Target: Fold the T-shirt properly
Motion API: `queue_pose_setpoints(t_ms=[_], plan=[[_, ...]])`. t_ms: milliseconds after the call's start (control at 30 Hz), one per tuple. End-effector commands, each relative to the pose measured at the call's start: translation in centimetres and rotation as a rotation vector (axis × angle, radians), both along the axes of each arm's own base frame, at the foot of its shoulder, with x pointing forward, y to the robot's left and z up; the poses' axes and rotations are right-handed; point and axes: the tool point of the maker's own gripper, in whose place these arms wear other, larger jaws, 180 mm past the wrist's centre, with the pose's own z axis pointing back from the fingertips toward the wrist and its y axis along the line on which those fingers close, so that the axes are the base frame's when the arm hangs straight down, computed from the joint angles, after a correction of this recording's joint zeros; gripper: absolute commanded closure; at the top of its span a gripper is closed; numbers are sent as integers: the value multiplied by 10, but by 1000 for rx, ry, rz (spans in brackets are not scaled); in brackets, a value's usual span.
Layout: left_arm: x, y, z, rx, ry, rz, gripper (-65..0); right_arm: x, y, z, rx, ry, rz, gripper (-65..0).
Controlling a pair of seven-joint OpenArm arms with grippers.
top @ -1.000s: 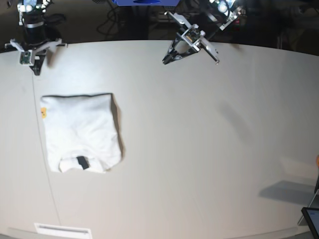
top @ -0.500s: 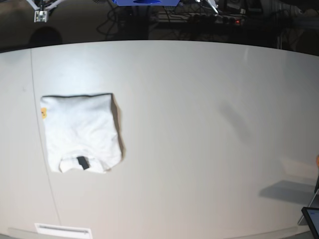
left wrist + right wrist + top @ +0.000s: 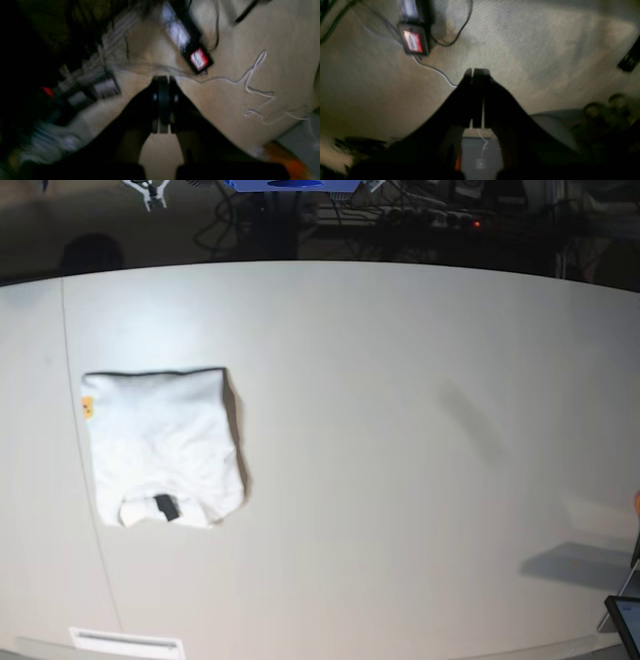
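Where it lies folded, the T-shirt [image 3: 163, 446] looks roughly rectangular

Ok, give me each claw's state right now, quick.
Left claw: closed, holding nothing.
Right claw: closed, holding nothing.
The folded T-shirt lies alone on the table.

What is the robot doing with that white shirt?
Nothing at this moment. The T-shirt lies folded into a neat rectangle on the white table, its black neck label facing up. Both arms are lifted away from the table. The left gripper and right gripper are shut and empty.
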Motion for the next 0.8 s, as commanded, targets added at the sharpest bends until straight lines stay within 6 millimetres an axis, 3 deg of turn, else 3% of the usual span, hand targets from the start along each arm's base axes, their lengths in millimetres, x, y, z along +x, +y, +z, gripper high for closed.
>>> queue_pose_setpoints(t_ms=[0,67,233,600,667,767], plan=[[3,-7,-6,-10,31,7,0,5,-13,-1,-15,-6,37,-1],[7,-6,-15,6,103,21,0,13,-14,-4,8,-19,123,-3],[39,-6,-18,9,70,13,0,30,-9,-6,41,-93,176,-3],[58,-1,-18,12,23,18,0,30,-18,-5,26,-87,182,-3],[77,-5,-17,3,-24,20,0,31,-20,-5,21,-91,181,-3],[84,-7,-16,0,-45,21,0,32,-21,-5,20,-92,184,-3]])
